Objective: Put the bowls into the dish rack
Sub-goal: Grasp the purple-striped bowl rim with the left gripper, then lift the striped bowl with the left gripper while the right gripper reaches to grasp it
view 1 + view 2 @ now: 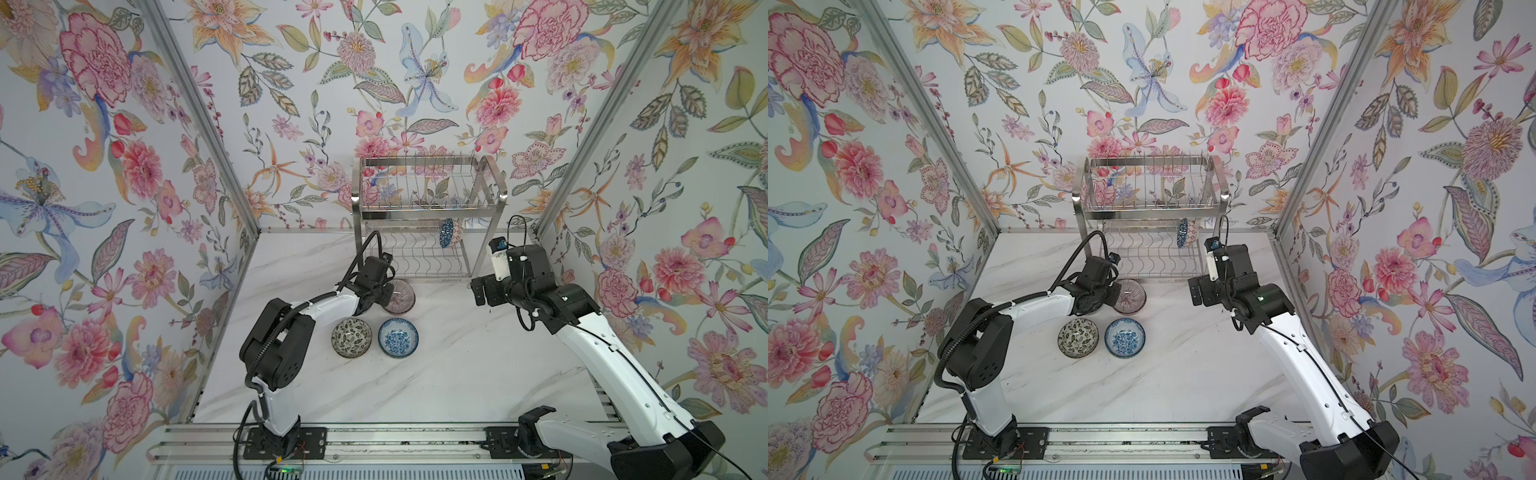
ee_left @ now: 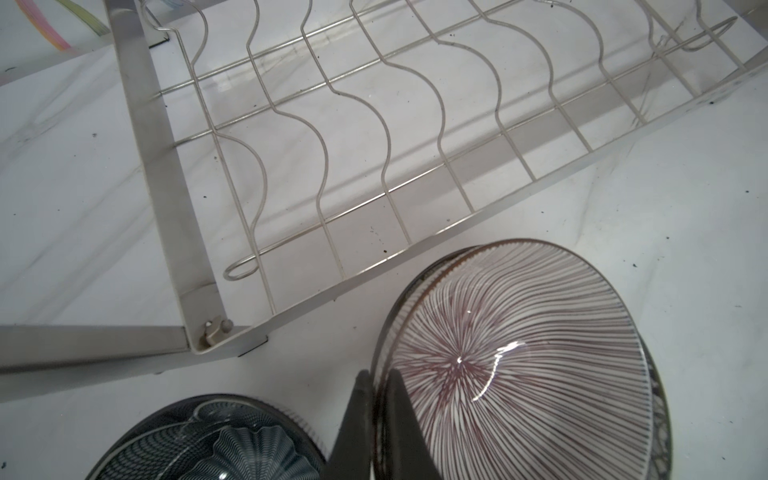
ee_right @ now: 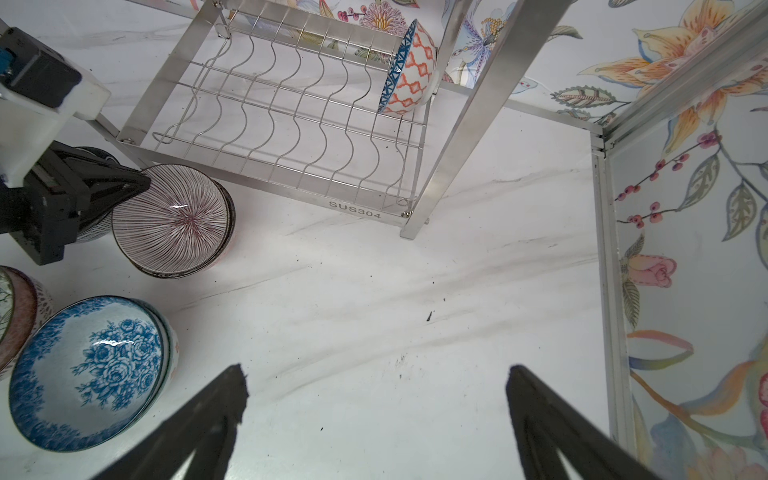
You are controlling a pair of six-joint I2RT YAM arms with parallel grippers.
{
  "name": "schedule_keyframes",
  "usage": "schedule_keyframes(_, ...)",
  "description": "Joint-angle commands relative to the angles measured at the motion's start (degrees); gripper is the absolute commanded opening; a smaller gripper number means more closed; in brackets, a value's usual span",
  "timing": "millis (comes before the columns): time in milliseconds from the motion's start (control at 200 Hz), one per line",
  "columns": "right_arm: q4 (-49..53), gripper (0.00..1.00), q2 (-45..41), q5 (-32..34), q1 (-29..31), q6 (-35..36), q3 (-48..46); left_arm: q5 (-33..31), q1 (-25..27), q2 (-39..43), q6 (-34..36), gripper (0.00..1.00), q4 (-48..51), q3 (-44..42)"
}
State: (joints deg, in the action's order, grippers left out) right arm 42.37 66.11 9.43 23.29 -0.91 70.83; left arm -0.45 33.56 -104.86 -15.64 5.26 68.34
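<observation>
Pinching: the left gripper is clamped on the rim of the striped bowl, one finger inside the bowl and one outside.
Striped bowl: white with purple lines fanning out from the centre. It is on the table, just in front of the left front corner of the dish rack. It tilts a little, and other rims show beneath it.
Right gripper: the right gripper hangs over bare table to the right of the bowls, fingers spread wide with nothing between them.
Dish rack: two tiers, standing at the back of the table against the flowered wall. No bowls can be seen on the upper tier.
Bowl in rack: an orange and blue bowl stands on edge among the wavy wires of the lower tier, near its right end.
Waiting bowls: a leaf bowl and a blue flower bowl sit side by side on the table, nearer the arm bases than the striped bowl.
Dark bowl: a dark bowl with fine wavy lines lies just beside the left gripper, on the side away from the striped bowl.
</observation>
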Motion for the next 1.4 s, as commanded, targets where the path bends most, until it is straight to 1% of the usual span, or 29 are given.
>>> schedule_keyframes(0, 0.08, 0.99, -1.16, 0.55, 0.45, 0.12, 1.24, -0.12, 0.23, 4.39, -0.26, 0.00, -1.01, -0.08)
schedule_keyframes(345, 0.08, 0.99, -1.53, -0.48, 0.49, -0.38, 1.25, 1.04, 0.21, 8.28, -1.52, 0.00, -2.65, 0.04)
schedule_keyframes(445, 0.08, 0.99, -1.38, -2.28, 0.68, -1.82, 1.76, 2.61, 0.28, 10.55, -2.81, 0.00, -5.40, -1.93)
schedule_keyframes(495, -0.62, 0.99, -1.41, -2.73, 1.29, -3.51, 1.63, 4.14, 0.28, 12.23, -4.17, 0.00, -9.01, -3.97)
schedule_keyframes(590, -3.62, 0.99, -1.14, -1.56, 4.51, -6.74, 0.66, 5.77, 0.33, 14.79, -7.39, 0.00, -14.94, -7.65)
schedule_keyframes(621, -4.87, 0.99, -0.88, -1.09, 5.66, -7.73, 0.31, 5.86, 0.44, 14.86, -8.44, 0.00, -16.48, -8.75)
schedule_keyframes(646, -6.09, 0.99, -0.58, -0.64, 6.62, -8.45, -0.13, 5.73, 0.55, 17.28, -9.16, 0.00, -17.72, -9.69)
schedule_keyframes(716, -10.40, 0.99, 0.48, -0.42, 8.45, -11.25, -1.73, 5.23, 0.83, 18.81, -10.87, 0.00, -20.72, -12.03)
schedule_keyframes(876, -20.99, 0.99, 4.22, -1.77, 10.99, -18.02, -5.27, 2.84, 2.24, 20.83, -12.72, 0.00, -24.14, -15.17)
schedule_keyframes(1026, -27.92, 0.99, 9.04, -0.89, 13.00, -23.34, -6.39, 1.74, 3.49, 21.45, -14.99, 0.00, -27.85, -17.38)
schedule_keyframes(1161, -30.88, 0.99, 12.71, 0.17, 13.43, -26.09, -5.94, 1.38, 4.49, 21.15, -16.20, 0.00, -29.94, -18.41)
schedule_keyframes(1176, -31.41, 0.99, 12.95, 0.16, 14.88, -26.34, -5.93, 1.36, 4.41, 21.15, -16.29, 0.00, -30.15, -18.49)
schedule_keyframes(1221, -32.37, 1.00, 13.78, -0.01, 15.38, -27.10, -5.97, 1.42, 4.50, 20.95, -16.52, 0.00, -30.76, -18.77)
schedule_keyframes(1396, -33.52, 0.92, 17.45, 0.24, 16.68, -29.47, -5.60, 2.02, 4.67, 20.33, -17.15, 0.00, -32.37, -18.68)
